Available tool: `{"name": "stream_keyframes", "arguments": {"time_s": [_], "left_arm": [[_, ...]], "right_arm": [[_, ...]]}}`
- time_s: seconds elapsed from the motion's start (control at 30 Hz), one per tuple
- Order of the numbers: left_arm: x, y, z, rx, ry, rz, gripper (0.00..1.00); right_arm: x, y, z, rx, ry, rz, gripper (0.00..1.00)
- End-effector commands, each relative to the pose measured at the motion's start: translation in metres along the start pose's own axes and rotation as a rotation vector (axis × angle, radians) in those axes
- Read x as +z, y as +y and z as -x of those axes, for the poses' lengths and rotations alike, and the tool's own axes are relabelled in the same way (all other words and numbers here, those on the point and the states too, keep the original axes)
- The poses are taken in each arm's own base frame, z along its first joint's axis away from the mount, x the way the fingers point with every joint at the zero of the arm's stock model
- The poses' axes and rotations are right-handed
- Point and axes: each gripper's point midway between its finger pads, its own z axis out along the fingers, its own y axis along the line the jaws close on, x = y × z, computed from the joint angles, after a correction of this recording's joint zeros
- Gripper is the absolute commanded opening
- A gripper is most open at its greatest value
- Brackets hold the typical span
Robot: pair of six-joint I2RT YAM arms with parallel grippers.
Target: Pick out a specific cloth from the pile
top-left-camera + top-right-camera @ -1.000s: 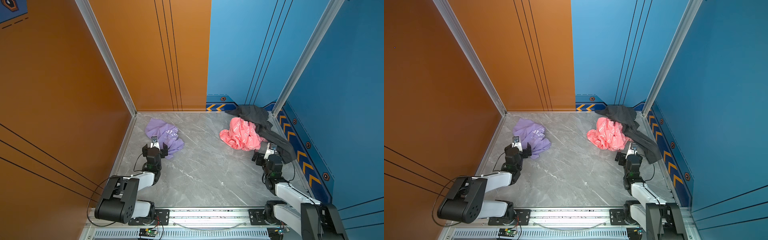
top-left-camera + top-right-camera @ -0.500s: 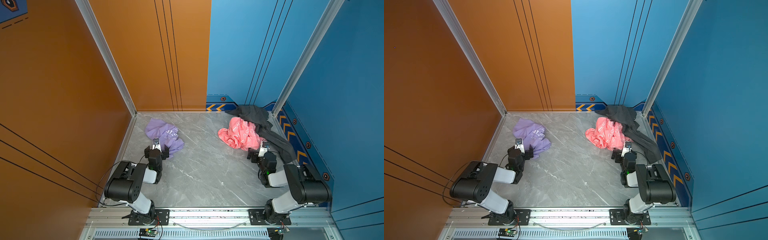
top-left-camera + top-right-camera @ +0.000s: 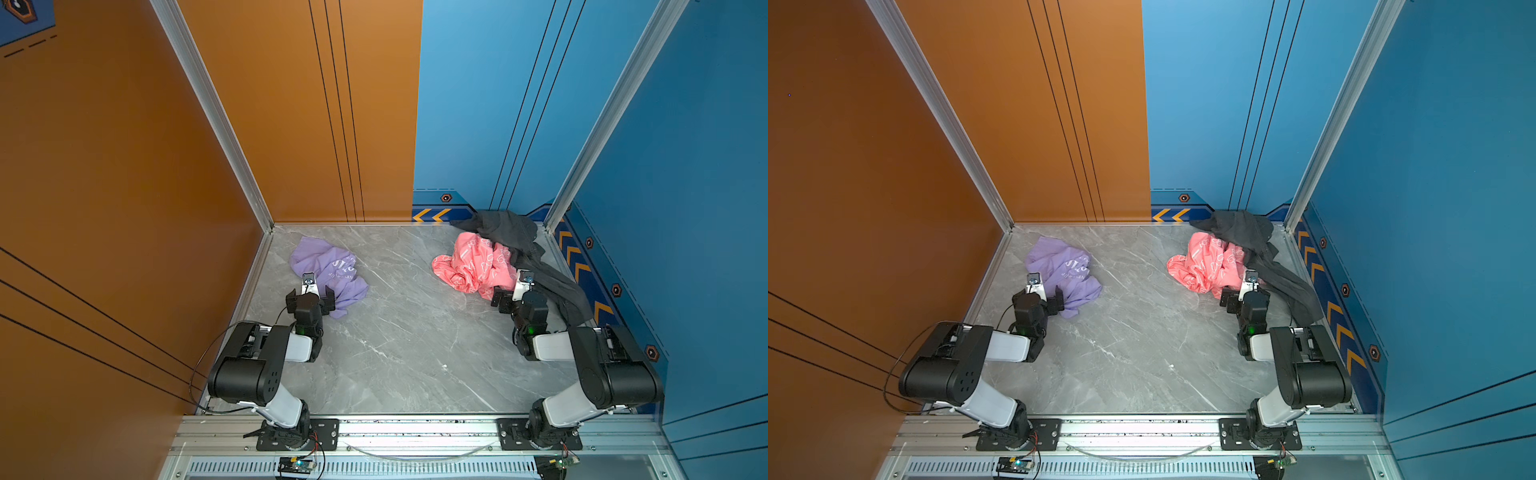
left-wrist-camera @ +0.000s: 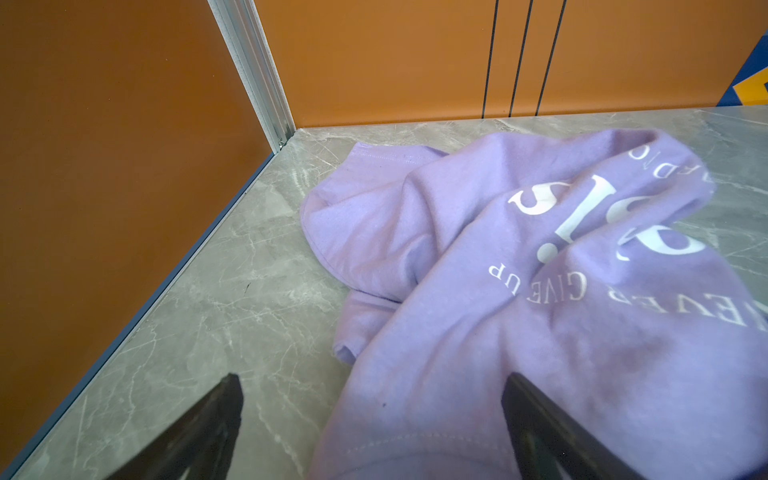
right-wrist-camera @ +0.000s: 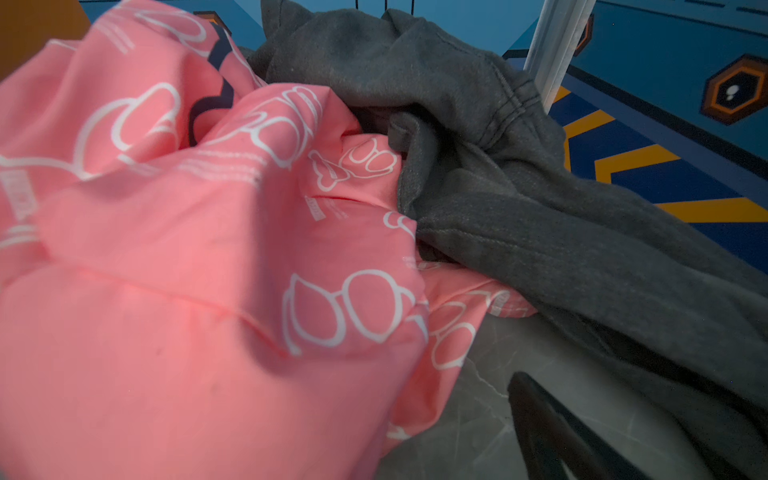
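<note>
The lavender cloth (image 3: 328,266) (image 3: 1064,270) with white lettering lies by itself on the grey floor near the orange wall, well apart from the pile. My left gripper (image 3: 310,297) (image 3: 1038,300) is open at its near edge. In the left wrist view the cloth (image 4: 498,270) spreads between the two dark fingers (image 4: 224,407). The pile (image 3: 469,266) (image 3: 1208,266) is a coral-pink garment with a dark grey one (image 3: 511,230) draped over it. My right gripper (image 3: 517,299) (image 3: 1244,301) is open at its near side. The pink fabric (image 5: 187,291) hides one finger; the other finger (image 5: 540,424) shows.
Orange walls (image 3: 124,166) close the left and back, blue walls (image 3: 685,166) the right and back. The grey cloth trails along the right wall's chevron strip (image 3: 582,266). A metal rail (image 3: 415,432) with both arm bases runs along the front.
Both arms have moved their elbows forward. The right gripper has edged closer to the pink garment. Both grippers have stayed open and the lavender cloth has not moved.
</note>
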Motion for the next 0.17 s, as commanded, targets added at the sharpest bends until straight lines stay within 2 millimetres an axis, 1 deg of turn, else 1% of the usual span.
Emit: {"name": "stream_keyframes", "arguments": {"time_s": [0.0, 0.13], "left_arm": [[0.0028, 0.0026, 0.0039, -0.022, 0.002, -0.004, 0.98], [0.0018, 0.0024, 0.0038, -0.020, 0.000, 0.000, 0.98]], "right_arm": [[0.0029, -0.0021, 0.0031, 0.004, 0.011, 0.008, 1.00], [0.0031, -0.0020, 0.0026, 0.007, 0.012, 0.008, 1.00]]}}
